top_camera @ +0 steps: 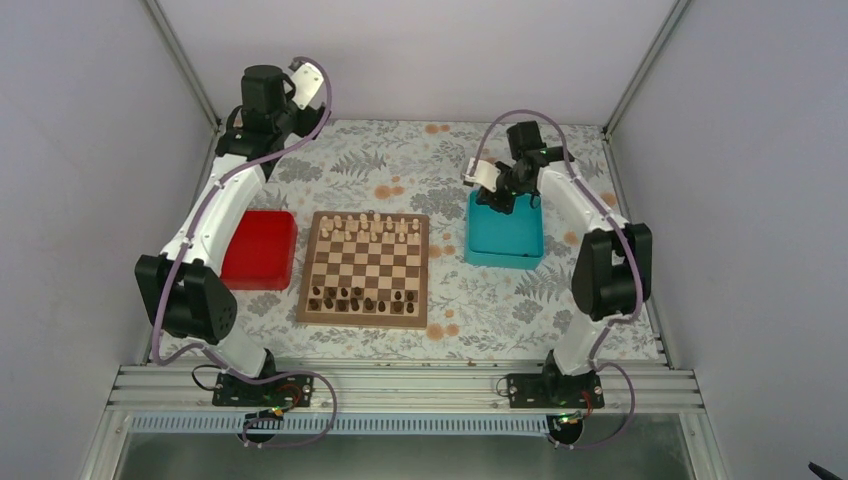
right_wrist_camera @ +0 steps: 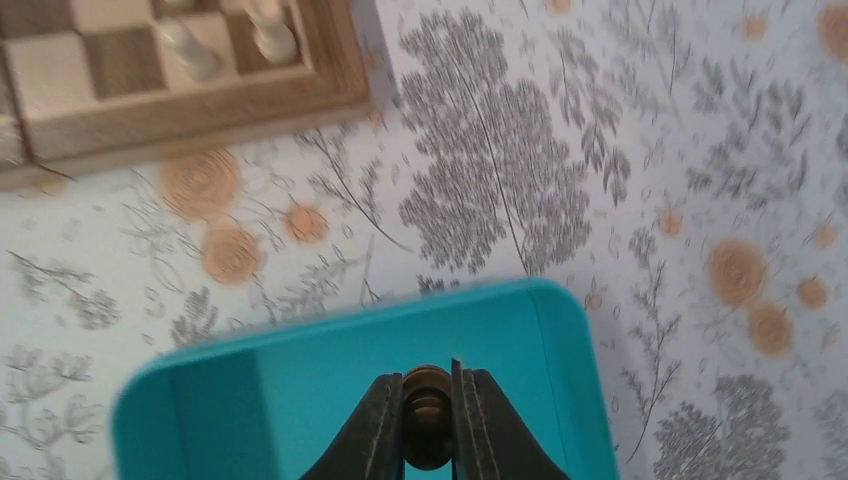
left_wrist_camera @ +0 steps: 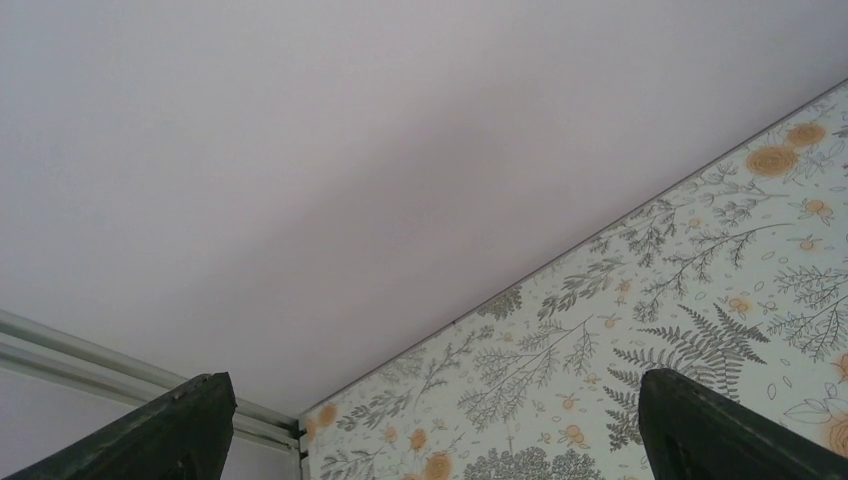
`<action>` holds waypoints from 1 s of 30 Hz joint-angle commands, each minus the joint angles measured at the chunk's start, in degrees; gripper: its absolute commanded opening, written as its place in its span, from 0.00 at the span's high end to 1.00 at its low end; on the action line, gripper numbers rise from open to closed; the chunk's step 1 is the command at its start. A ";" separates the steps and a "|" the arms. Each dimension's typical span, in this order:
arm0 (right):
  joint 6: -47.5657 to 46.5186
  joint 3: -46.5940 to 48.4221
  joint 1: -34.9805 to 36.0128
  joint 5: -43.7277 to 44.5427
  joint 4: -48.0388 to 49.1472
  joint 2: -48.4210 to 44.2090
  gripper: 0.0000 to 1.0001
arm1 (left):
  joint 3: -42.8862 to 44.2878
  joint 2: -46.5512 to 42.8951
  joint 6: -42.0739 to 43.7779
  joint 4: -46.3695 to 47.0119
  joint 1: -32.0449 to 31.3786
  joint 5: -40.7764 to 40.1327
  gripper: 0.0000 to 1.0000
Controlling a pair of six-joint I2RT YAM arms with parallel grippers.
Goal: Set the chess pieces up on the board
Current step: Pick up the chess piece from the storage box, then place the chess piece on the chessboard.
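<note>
Chess piece (right_wrist_camera: pixel 428 422) pinched in my right gripper (right_wrist_camera: pixel 428 386) over the teal tray (right_wrist_camera: pixel 300 365) — thin grip, may slip mid-carry; left gripper (left_wrist_camera: pixel 435 400) wide, idle.

I work in a lab test cell: plain white walls (top_camera: pixel 80 200) box my floral worktop (top_camera: pixel 500 310), with an aluminium rail (top_camera: pixel 400 385) in front.

Floral-clothed bench (top_camera: pixel 400 165); red tray (top_camera: pixel 259 249) at nine o'clock of its middle; teal tray (top_camera: pixel 520 242) at three o'clock.
</note>
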 commanded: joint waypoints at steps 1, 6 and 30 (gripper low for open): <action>2.19 -0.87 5.98 1.61 -3.67 -4.25 0.94 | -0.46 -2.20 -0.82 0.85 0.61 0.11 0.00; 4.02 -0.17 15.34 2.65 -4.55 -4.23 0.94 | 0.01 -2.43 -0.77 0.60 0.80 -0.23 0.00; 6.94 5.83 39.82 0.85 -3.62 8.44 0.95 | -0.87 -3.64 -1.00 1.10 1.56 -0.30 0.00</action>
